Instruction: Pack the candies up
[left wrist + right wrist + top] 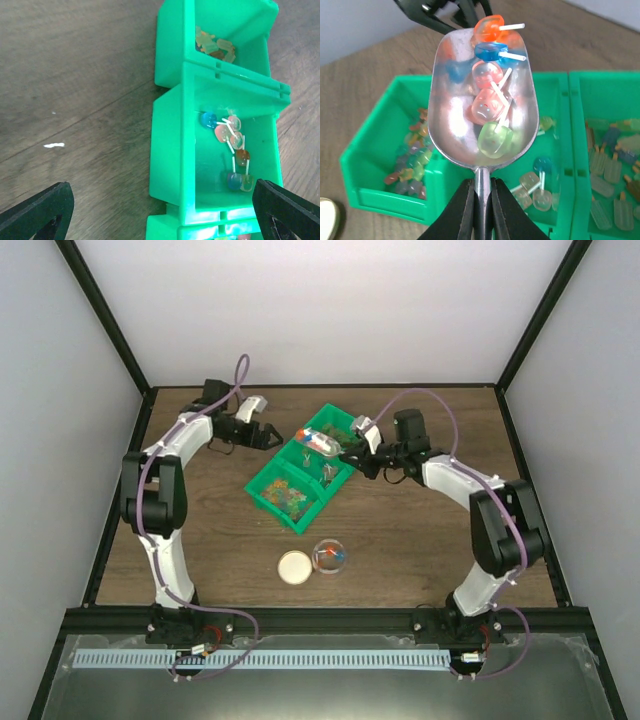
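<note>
My right gripper [482, 202] is shut on the handle of a metal scoop [452, 125], which holds several candies [489, 100]: lollipop-shaped sweets in orange, blue, pink and green. The scoop [318, 443] hangs over the middle compartment of a green three-part bin [272, 506], with the right gripper [352, 449] just to its right. More candies [230, 142] lie in that middle compartment, and small gummy ones [215, 47] fill the adjoining one. My left gripper [160, 215] is open above the bin's left wall [170, 140], holding nothing; it sits at the bin's far-left side [268, 436].
A clear round jar [330, 556] with a few sweets inside stands on the wooden table in front of the bin, beside a tan round lid [294, 567]. The third compartment [607, 165] holds popsicle-shaped sweets. Black frame posts border the table.
</note>
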Robot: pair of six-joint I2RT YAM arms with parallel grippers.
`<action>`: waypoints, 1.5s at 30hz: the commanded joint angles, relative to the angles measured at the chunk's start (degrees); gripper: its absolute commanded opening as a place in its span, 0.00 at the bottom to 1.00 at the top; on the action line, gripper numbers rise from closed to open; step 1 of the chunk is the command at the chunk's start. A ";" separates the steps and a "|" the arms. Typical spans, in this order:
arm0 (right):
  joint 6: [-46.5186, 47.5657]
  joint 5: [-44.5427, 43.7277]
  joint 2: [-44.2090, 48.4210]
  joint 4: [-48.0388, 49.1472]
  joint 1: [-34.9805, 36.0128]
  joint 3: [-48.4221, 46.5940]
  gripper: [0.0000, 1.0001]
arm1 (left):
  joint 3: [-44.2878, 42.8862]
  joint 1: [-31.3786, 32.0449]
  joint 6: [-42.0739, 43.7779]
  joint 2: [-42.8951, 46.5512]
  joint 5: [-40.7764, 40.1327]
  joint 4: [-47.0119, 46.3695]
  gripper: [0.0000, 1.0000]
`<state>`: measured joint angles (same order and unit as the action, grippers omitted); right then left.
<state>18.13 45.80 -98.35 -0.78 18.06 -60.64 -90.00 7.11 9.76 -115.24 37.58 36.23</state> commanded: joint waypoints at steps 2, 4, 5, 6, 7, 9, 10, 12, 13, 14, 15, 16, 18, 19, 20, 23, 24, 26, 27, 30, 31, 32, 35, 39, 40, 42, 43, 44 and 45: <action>-1.57 6.22 6.86 5.88 -0.73 3.61 0.01 | -0.26 -1.84 0.61 3.76 -1.11 0.12 1.00; -2.21 6.85 6.82 5.97 -0.64 3.62 0.01 | 0.58 -2.44 0.07 4.31 -1.54 -0.64 1.00; -3.01 6.70 6.89 6.08 -0.60 3.57 0.01 | 0.81 -2.65 0.01 4.46 -1.39 -0.74 1.00; -4.41 6.83 6.97 8.03 -0.64 3.93 0.01 | 1.05 -2.67 0.07 4.59 -1.51 -0.72 1.00; -5.21 7.29 7.01 8.29 -0.51 3.73 0.01 | 1.45 -2.82 0.06 4.76 -1.73 -0.80 1.00; -3.70 6.97 7.53 3.69 -0.51 1.84 0.01 | 1.89 -2.81 0.04 5.18 -1.84 -0.64 1.00; -1.18 6.45 8.34 0.31 -0.71 1.39 0.01 | 2.18 -2.81 -0.01 5.50 -1.98 -0.56 1.00; 5.34 6.12 10.54 -7.37 -1.60 1.64 0.01 | 2.89 -2.81 -0.04 6.28 -1.94 -0.54 1.00; 9.14 5.96 11.49 -12.02 -2.19 1.54 0.01 | 3.47 -2.81 0.18 6.79 -1.90 -0.55 1.00; 12.82 6.08 12.45 -16.45 -3.31 1.29 0.01 | 4.17 -2.81 0.44 7.26 -1.96 -0.64 1.00; 16.02 6.31 13.49 -20.08 -4.69 1.29 0.01 | 4.76 -2.81 0.77 7.69 -1.93 -0.77 1.00; 18.80 6.58 14.72 -22.97 -6.21 1.47 0.01 | 5.43 -2.82 1.05 8.06 -1.77 -0.85 1.00; 23.76 6.92 17.39 -27.17 -8.99 2.16 0.01 | 6.62 -2.81 1.26 8.62 -1.39 -1.20 1.00; 27.46 7.22 18.98 -29.35 -10.08 2.40 0.01 | 7.01 -2.81 1.23 8.71 -1.14 -1.30 1.00; 30.73 7.61 19.94 -31.85 -11.02 2.76 0.01 | 7.24 -2.72 1.30 8.75 -0.93 -1.47 1.00; 38.72 7.44 22.08 -37.96 -12.66 4.22 0.01 | 7.14 -2.74 1.16 8.52 -0.26 -1.49 1.00; 40.94 7.31 22.85 -39.30 -13.41 5.01 0.01 | 7.18 -2.66 1.23 8.54 -0.24 -1.56 1.00; 45.55 6.82 24.80 -41.57 -14.15 6.90 0.01 | 7.28 -2.57 1.42 8.87 -0.50 -1.73 1.00; 47.36 6.50 25.97 -42.72 -14.29 7.68 0.01 | 7.33 -2.57 1.55 9.03 -0.53 -1.75 1.00; 53.66 6.23 29.11 -47.18 -14.33 9.79 0.01 | 7.84 -2.48 1.78 9.75 -0.40 -1.79 1.00; 55.42 6.23 30.11 -49.07 -14.33 10.49 0.01 | 8.21 -2.50 1.81 9.96 -0.45 -1.95 1.00; 57.59 6.34 31.11 -50.89 -14.29 11.09 0.01 | 8.67 -2.46 1.65 10.18 -0.60 -2.14 1.00; 62.46 6.31 33.31 -54.92 -14.29 12.10 0.01 | 9.37 -2.37 1.14 10.49 -1.48 -2.66 1.00; 66.19 5.77 34.18 -59.64 -14.21 11.17 0.01 | 9.91 -2.37 0.55 10.65 -1.58 -3.26 1.00; 66.95 5.29 34.16 -60.69 -14.07 11.21 0.01 | 10.00 -2.37 0.46 10.58 -1.52 -3.40 1.00; 68.10 3.94 34.21 -62.28 -13.37 11.25 0.01 | 9.93 -2.41 0.35 10.49 -1.48 -3.65 1.00; 68.54 3.16 34.27 -62.91 -12.90 11.31 0.01 | 9.85 -2.37 0.37 10.40 -1.39 -3.73 1.00; 68.69 2.34 34.39 -63.24 -12.26 11.33 0.01 | 9.79 -2.36 0.35 10.30 -1.44 -3.72 1.00; 68.70 1.48 34.44 -63.41 -11.34 11.35 0.01 | 9.76 -2.33 0.35 10.23 -1.45 -3.71 1.00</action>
<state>82.67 49.21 -64.84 -59.75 4.97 -48.25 -80.49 4.54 10.46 -106.52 35.73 33.89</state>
